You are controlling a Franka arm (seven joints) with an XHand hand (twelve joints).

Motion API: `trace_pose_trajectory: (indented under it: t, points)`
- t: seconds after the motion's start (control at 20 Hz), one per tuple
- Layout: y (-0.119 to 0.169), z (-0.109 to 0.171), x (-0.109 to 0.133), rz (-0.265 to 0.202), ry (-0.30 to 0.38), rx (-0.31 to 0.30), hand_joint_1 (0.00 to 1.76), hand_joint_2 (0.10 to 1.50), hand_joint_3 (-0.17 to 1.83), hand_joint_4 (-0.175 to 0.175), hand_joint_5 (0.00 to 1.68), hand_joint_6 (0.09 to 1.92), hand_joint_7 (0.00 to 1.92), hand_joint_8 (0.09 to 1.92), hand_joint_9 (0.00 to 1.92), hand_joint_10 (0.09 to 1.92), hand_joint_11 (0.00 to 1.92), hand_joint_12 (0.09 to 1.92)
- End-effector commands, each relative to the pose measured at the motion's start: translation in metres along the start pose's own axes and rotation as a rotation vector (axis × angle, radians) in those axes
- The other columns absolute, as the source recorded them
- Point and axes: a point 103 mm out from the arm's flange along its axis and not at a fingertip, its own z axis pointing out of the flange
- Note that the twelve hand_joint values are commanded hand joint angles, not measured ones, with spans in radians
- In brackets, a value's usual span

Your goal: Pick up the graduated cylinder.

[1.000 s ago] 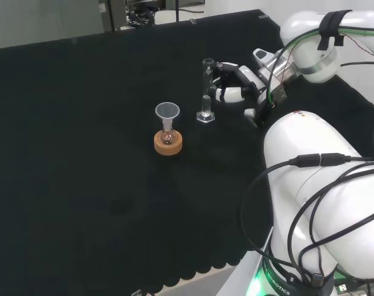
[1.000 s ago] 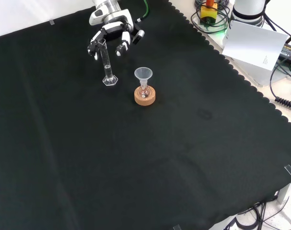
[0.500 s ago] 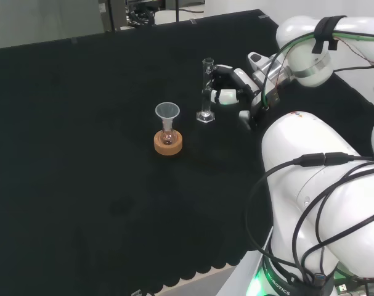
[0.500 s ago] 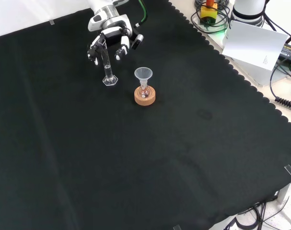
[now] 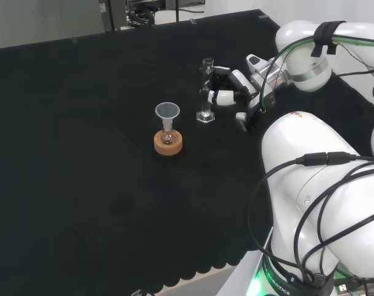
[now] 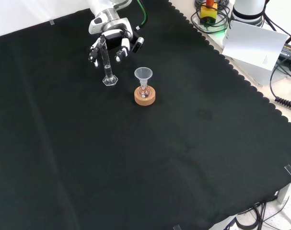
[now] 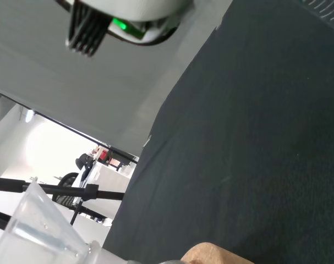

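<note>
- So the graduated cylinder (image 5: pixel 205 91) is standing upright on its little clear foot on the black cloth of the bench (image 5: pixel 82 154). In the head view it's toward the far right part of the cloth, a fair way in from the far edge.
- In the front view the same graduated cylinder (image 6: pixel 107 62) sits up near the top edge of the cloth, left of middle, foot flat on the cloth.
- The hand (image 5: pixel 231 92) is right up against it from the right in the head view, with its fingers (image 5: pixel 214 95) reaching to the tube about halfway up.
- From the front view the hand (image 6: pixel 111 40) comes in from the top, and its curled fingers (image 6: pixel 119 53) hang on both sides of the tube, so it looks cupped around the cylinder. I honestly can't tell whether they're actually touching the glass or just bracketing it.
- Just beside the cylinder, toward the near side in the head view, there's a small flask on a cork ring stand (image 5: pixel 168 142) with a funnel (image 5: pixel 167 113) stuck in its neck. It's near the cylinder but not touching it.
- The wrist view catches a close blurry bit of the funnel (image 7: pixel 37 234) and a sliver of the cork ring stand (image 7: pixel 213 254).
</note>
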Motion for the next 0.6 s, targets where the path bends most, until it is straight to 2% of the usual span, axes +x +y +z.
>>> trace_pose_trajectory:
  t: [0.05,0.6]
  points:
    - [-0.0006,0.0009,-0.0034,0.005,0.016,-0.011,1.04,0.64,0.66,-0.001,0.64,0.13,0.46,0.63,0.73,0.53,0.44,1.29]
    - [-0.0002,0.0027,-0.0056,0.007,0.026,-0.023,1.06,0.67,0.64,-0.007,0.57,0.25,0.52,0.61,0.83,0.46,0.55,1.22]
